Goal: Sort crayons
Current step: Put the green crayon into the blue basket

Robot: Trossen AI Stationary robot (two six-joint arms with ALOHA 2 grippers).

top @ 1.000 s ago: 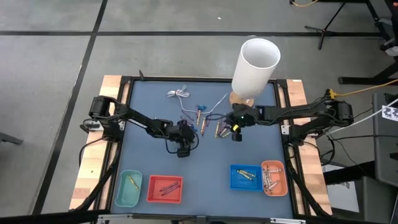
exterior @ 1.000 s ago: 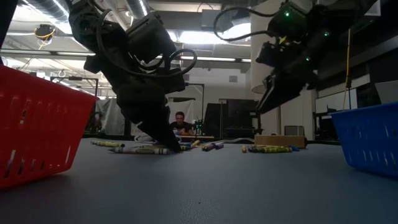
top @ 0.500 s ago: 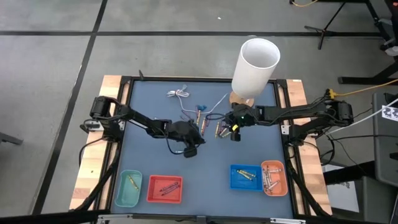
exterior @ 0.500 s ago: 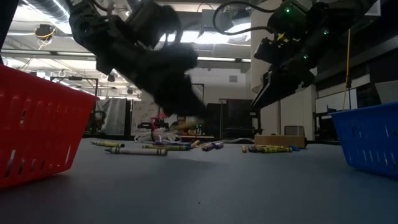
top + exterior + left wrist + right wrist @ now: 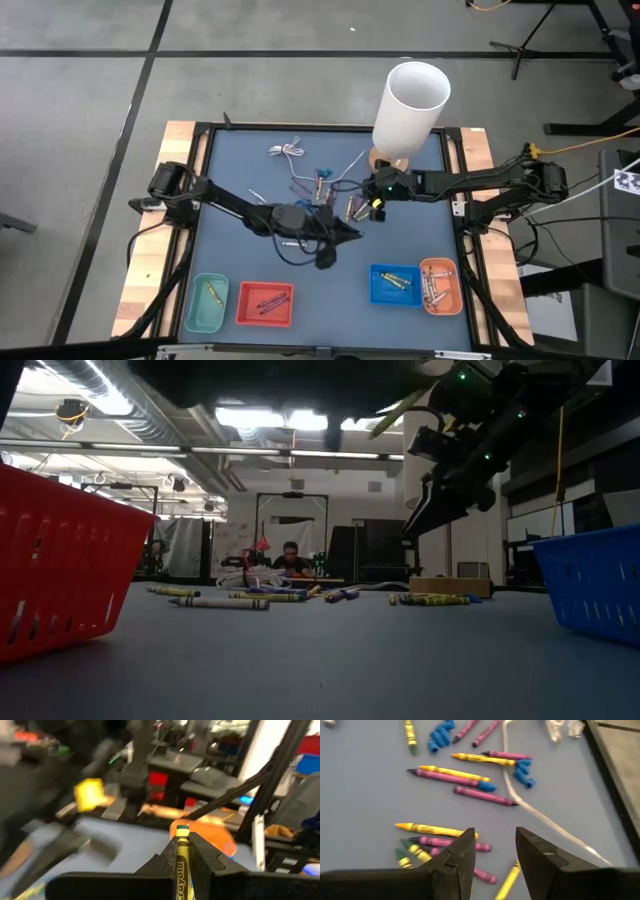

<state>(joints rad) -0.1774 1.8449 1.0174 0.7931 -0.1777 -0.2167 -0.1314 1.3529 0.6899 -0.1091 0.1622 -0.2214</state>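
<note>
Loose crayons point(image 5: 340, 200) in yellow, purple and green lie on the blue-grey table top; the right wrist view shows them closer point(image 5: 455, 775). My left gripper point(image 5: 352, 236) points toward the table's right edge, above the table's middle. It is shut on a yellow crayon point(image 5: 181, 865). My right gripper point(image 5: 378, 208) hovers open just above the crayon pile; its fingers point(image 5: 492, 832) touch nothing. In the low view it hangs at the upper right point(image 5: 430, 490). My left gripper pinches the yellow crayon's labelled shaft point(image 5: 181, 851) between its two fingers. The crayon lies along the fingers, and its tip point(image 5: 181, 829) sticks out past them. The fingers run roughly level toward the table's right side. The crayon is lifted clear of the table.
Four small baskets stand along the near edge: teal point(image 5: 207, 303), red point(image 5: 265, 304), blue point(image 5: 396, 284) and orange point(image 5: 440, 286). A tall white cylinder point(image 5: 410, 105) stands at the far right. A thin white cable point(image 5: 288, 152) and small blue bits point(image 5: 440, 735) lie among the crayons.
My left gripper has risen off the table from the crayon pile. It has swung toward the table's right and near edges and now carries the yellow crayon. In the low view it has gone up to the top edge.
</note>
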